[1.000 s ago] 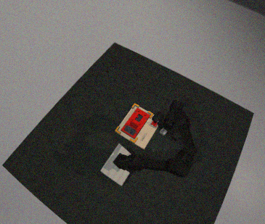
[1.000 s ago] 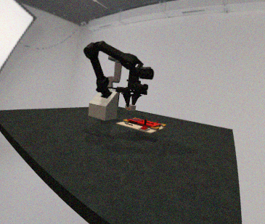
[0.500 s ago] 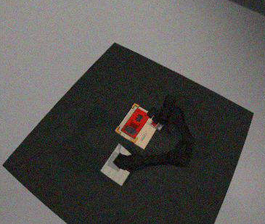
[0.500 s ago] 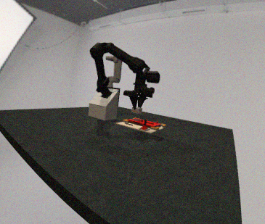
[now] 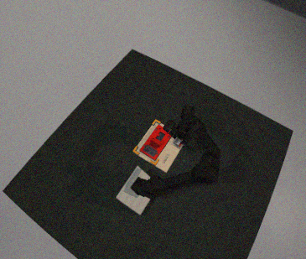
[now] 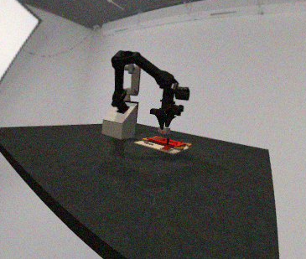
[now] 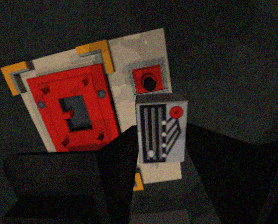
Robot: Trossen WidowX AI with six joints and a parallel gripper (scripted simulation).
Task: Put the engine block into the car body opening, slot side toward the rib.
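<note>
The engine block is a grey block with dark grooves and a red dot on top. My gripper is shut on it and holds it above the board, to the right of the car body in the wrist view. The red car body lies flat on the board. Its dark opening shows in the wrist view, with a small red rib at its left side. The grooves face the wrist camera. The block's underside and slot are hidden.
The beige board has orange corner brackets. Just beyond the block in the wrist view, a red square with an upright black post sits on it. The arm's pale base stands nearby.
</note>
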